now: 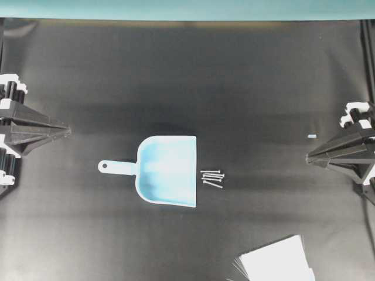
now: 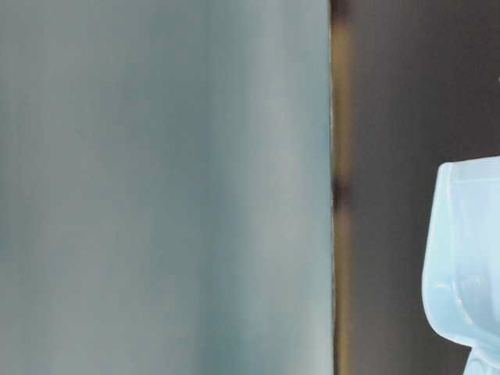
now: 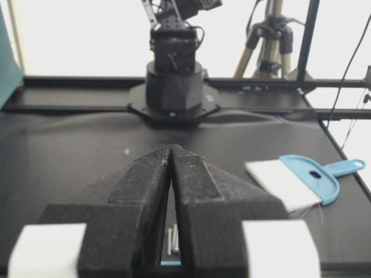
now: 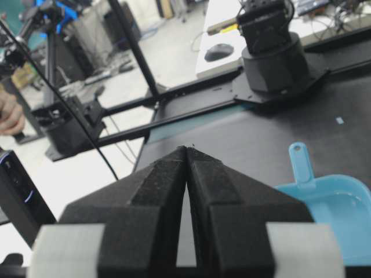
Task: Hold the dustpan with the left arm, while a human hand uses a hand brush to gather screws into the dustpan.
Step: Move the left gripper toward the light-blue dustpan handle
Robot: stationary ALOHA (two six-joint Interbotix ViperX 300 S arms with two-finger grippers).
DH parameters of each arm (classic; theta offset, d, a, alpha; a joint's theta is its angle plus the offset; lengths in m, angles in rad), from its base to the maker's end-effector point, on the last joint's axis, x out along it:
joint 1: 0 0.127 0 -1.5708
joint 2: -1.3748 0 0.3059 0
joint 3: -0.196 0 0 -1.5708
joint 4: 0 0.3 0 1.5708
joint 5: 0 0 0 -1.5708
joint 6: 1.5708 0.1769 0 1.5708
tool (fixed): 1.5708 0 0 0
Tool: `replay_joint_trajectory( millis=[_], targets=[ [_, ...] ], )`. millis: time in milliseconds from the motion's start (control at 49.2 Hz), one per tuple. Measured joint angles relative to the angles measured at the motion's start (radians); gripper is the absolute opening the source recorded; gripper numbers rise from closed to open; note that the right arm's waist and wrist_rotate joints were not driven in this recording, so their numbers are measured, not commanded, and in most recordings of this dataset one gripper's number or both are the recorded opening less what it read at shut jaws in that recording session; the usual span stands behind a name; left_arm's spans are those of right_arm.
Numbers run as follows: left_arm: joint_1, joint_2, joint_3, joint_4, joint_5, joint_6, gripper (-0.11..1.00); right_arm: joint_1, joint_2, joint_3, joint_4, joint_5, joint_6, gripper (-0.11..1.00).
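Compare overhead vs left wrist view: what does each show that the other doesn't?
Only overhead: the whole dustpan lying flat, handle toward the left claw, nothing gripping it; the right claw at the opposite edge.

Only left wrist: the hand brush's blue body and handle, lying on the table's right side; overhead catches only its white bristles at the bottom edge. Also the opposite arm's base.

Both: the screws beside the pan's mouth, the black table, and the left claw with jaws together.
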Motion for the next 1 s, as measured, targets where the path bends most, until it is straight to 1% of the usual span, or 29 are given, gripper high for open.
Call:
replay_joint_trajectory(
  millis=[20,61,81,163,244,305,386,467,589,732,874,914,996],
  targets=[
    [0.0,0.0,0.0,0.0,0.0,0.0,0.06,0.0,0.0,0.0,0.0,0.0,-0.002,0.04],
    [-0.002,0.006,-0.003,0.006,0.012,0.0,0.01,0.0,0.0,0.0,0.0,0.003,-0.002,0.02],
    [-0.003,0.018,-0.008,0.014,0.037,0.0,0.0,0.0,0.0,0.0,0.002,0.008,-0.002,0.0],
    [-0.012,0.104,-0.034,0.034,0.172,0.002,0.0,0.0,-0.006,0.002,0.0,0.043,-0.002,0.0],
    [-0.015,0.198,-0.064,0.037,0.267,0.009,0.0,0.0,-0.015,0.005,0.0,0.129,-0.002,0.0],
    [-0.015,0.253,-0.086,0.038,0.299,0.012,0.0,0.0,-0.018,0.006,0.0,0.196,0.0,0.0],
    [-0.011,0.311,-0.107,0.038,0.316,0.017,0.0,0.0,-0.023,0.009,0.002,0.272,-0.002,0.0],
    [0.0,0.359,-0.118,0.04,0.322,0.035,0.0,0.0,-0.031,0.023,0.0,0.344,0.0,0.0],
    [0.009,0.4,-0.123,0.04,0.331,0.069,0.0,0.0,-0.057,0.052,0.0,0.419,0.0,0.0],
    [0.014,0.451,-0.124,0.038,0.359,0.081,0.0,0.0,-0.112,0.1,0.0,0.439,-0.002,0.0],
    [0.028,0.515,-0.127,0.038,0.356,0.091,0.01,0.0,-0.184,0.132,0.002,0.44,-0.002,0.0],
    [0.032,0.535,-0.126,0.038,0.347,0.091,0.06,0.0,-0.213,0.141,0.0,0.445,-0.002,0.0],
    [0.043,0.571,-0.127,0.04,0.322,0.089,0.27,0.0,-0.262,0.16,0.0,0.449,-0.002,0.0]
  ],
)
